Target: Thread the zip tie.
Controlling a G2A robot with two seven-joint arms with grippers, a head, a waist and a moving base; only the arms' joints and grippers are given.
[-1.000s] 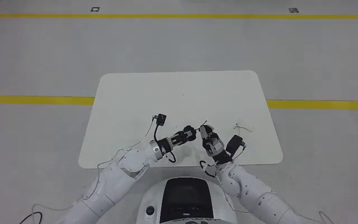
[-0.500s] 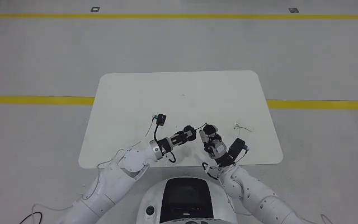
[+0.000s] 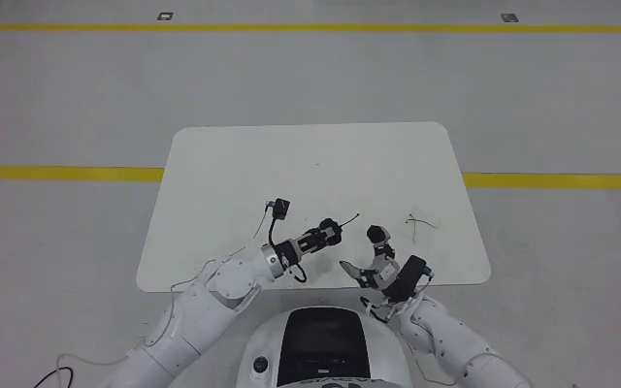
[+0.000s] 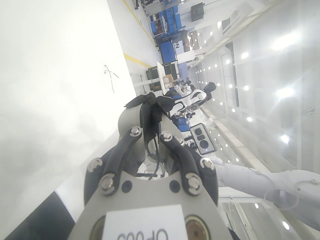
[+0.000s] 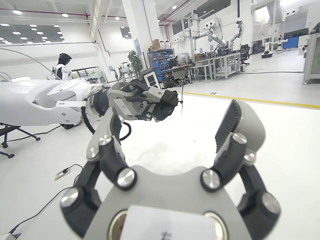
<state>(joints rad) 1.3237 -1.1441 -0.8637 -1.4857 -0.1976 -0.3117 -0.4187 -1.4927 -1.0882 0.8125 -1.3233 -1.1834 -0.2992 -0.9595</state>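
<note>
— Your right pincer (image 3: 358, 248), nearest the robot: how does it stand?

— Wide apart, its ribbed pads (image 5: 226, 123) facing each other with nothing between them. It hangs above the near part of the white table (image 3: 310, 165) and touches nothing.

— And your left pincer (image 5: 175, 102)?

— Just beyond the right one and turned toward it, tips pressed together on the zip tie (image 5: 182, 93). You see the tie as a thin dark strip standing upright at the black tips, sticking out above and below the grip. It is held in the air over the table, near the open pincer but apart from it.

— What can you not make out?

— How much of the tie sits inside the grip, since the closed tips cover it. In the left wrist view the pincer's own fingers stand in front of the grip. Whether the tie's end passes through its head is too fine to tell.

— Anything farther off?

— A thin loose strand (image 3: 419, 221) lies flat on the table toward its right side, well apart from both pincers. It is too small for you to tell what it is.

— Any writing?

— A white label (image 4: 142, 222) on the left pincer's body carries dark characters, upside down and cut off by the frame edge.
</note>
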